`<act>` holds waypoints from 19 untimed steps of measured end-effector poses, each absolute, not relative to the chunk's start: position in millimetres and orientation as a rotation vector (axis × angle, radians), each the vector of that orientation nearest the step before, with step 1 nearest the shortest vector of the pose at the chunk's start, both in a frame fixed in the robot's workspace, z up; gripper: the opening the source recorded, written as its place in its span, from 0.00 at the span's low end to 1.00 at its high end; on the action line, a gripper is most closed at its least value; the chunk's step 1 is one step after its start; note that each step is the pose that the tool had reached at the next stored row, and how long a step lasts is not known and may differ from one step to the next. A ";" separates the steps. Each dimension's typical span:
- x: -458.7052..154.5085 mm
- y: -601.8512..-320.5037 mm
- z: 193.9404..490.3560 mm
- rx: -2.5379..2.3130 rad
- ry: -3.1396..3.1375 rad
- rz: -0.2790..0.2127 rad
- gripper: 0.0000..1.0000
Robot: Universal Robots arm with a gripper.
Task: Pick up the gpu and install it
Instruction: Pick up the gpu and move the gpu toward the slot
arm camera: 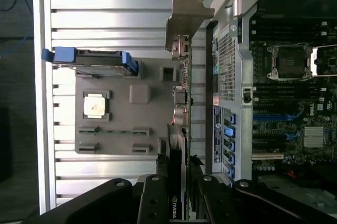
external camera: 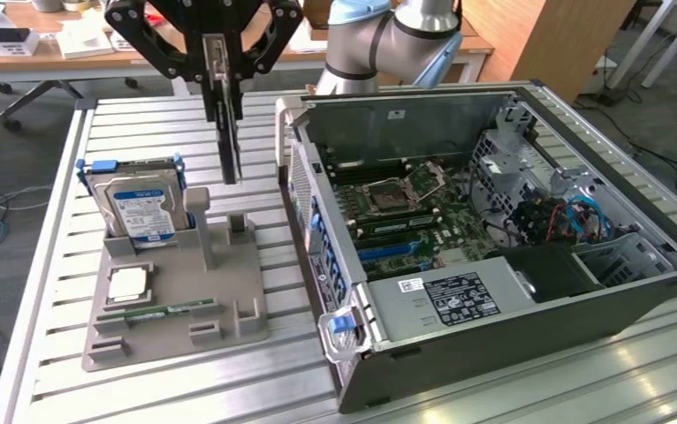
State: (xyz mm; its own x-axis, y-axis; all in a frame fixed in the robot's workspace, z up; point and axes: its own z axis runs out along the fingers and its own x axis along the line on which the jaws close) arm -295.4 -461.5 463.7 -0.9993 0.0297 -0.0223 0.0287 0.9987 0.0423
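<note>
Ok, arm (external camera: 388,34) comes in from behind the PC case (external camera: 621,291). Its wrist points straight down, so the gripper (external camera: 222,88) hangs vertical over the slatted table (external camera: 44,265). That puts it betw. the hard drive (external camera: 138,208) and the case's open side. The black linkages splay out above and the fingers (external camera: 235,104) run down parallel, clamped on the top edge of the gpu (external camera: 232,150), one per face.

Writing: wrist view shows an NVIDIA logo (arm camera: 175,206) on the card's dark face, right at the fingers. The drive has a blue-and-white label w/ text too small to read. Same for the black-and-white sticker on the power supply (external camera: 451,296) inside the case.

Gpu: thin flat card, seen edge-on in both views. It's dark, w/ small connectors along the board in the wrist view. A pale metal bracket (arm camera: 185,16) sits at the end away from the gripper. In the exterior view the card hangs upright in the air. Its lower end is above the grey holder tray (external camera: 173,340), near the tray's upright post (external camera: 198,225) and apart from it. Wrist view has it running along the tray edge closest to the case, just beside the case wall.

On the tray: the drive stands in its blue caddy, a CPU chip (external camera: 126,283) lies flat, and a narrow RAM stick (external camera: 155,312) lies beside that.
</note>
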 end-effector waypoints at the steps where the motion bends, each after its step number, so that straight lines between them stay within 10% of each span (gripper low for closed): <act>1: -295.4 -461.5 465.0 0.046 3.118 0.065 0.26; 19: -295.4 -461.5 486.4 0.046 3.118 0.065 0.26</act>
